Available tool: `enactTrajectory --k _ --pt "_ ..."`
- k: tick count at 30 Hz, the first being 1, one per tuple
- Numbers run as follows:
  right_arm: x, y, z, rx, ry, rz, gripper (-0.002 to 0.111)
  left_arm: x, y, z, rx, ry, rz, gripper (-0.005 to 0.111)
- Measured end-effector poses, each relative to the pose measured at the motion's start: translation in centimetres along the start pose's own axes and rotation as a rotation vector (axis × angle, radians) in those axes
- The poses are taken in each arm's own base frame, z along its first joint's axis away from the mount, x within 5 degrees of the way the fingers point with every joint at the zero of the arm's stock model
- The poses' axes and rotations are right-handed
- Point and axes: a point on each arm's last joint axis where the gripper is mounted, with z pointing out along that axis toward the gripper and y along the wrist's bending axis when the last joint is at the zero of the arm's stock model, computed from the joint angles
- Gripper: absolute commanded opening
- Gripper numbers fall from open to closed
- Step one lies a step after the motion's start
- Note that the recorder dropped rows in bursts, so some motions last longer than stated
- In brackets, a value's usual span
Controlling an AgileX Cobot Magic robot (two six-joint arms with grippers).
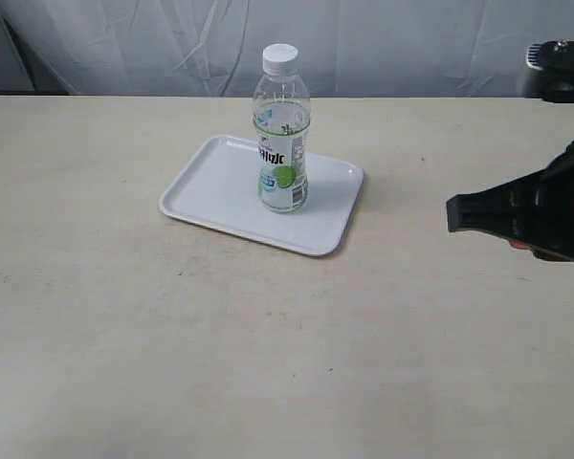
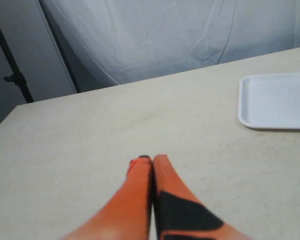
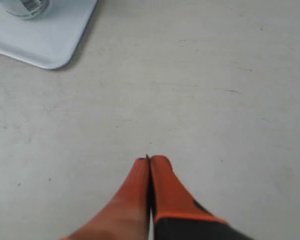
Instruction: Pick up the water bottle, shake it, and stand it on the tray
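Observation:
The water bottle (image 1: 282,134) stands upright on the white tray (image 1: 210,186) at the back middle of the table; its white cap is on and the lime label faces the camera. Only the bottle's base (image 3: 24,7) shows in the right wrist view, resting near the tray's middle. My right gripper (image 3: 149,160) is shut with nothing in it, over bare table well to the right of the tray; in the exterior view only its black body (image 1: 526,210) and a bit of its orange-red fingers show. My left gripper (image 2: 151,159) is shut and empty, above the table to the left of the tray's edge (image 2: 250,107).
A white curtain (image 1: 364,43) hangs behind the table's far edge. A dark stand (image 2: 12,65) is beyond the table's left corner. Part of a black mount (image 1: 555,72) shows at the far right.

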Motion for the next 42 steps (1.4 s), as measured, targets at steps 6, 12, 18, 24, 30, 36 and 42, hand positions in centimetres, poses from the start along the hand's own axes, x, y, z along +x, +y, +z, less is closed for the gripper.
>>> enactTrajectory --k 6,12,18,24,30,36,42 --pt "1.0 -0.7 -1.1 -0.241 -0.304 -0.002 0.0 0.0 0.0 0.0 0.0 0.0 0.0 0.0" --pt "4.9 -4.0 0.2 -0.393 -0.594 0.136 0.0 0.0 0.0 0.0 0.0 0.0 0.0 0.0" --pt "9.4 -7.5 1.1 -0.309 -0.755 0.326 0.0 0.0 0.0 0.0 0.0 0.0 0.0 0.0" --pt "12.2 -9.1 1.6 -0.206 -0.894 0.429 0.0 0.0 0.0 0.0 0.0 0.0 0.0 0.0" --pt "13.2 -9.7 2.4 -0.145 -0.912 0.49 0.0 0.0 0.0 0.0 0.0 0.0 0.0 0.0" --pt "13.6 -9.8 2.6 -0.128 -0.894 0.501 0.0 0.0 0.0 0.0 0.0 0.0 0.0 0.0" --pt "13.9 -9.8 1.8 -0.147 -0.979 0.493 0.0 0.0 0.0 0.0 0.0 0.0 0.0 0.0"
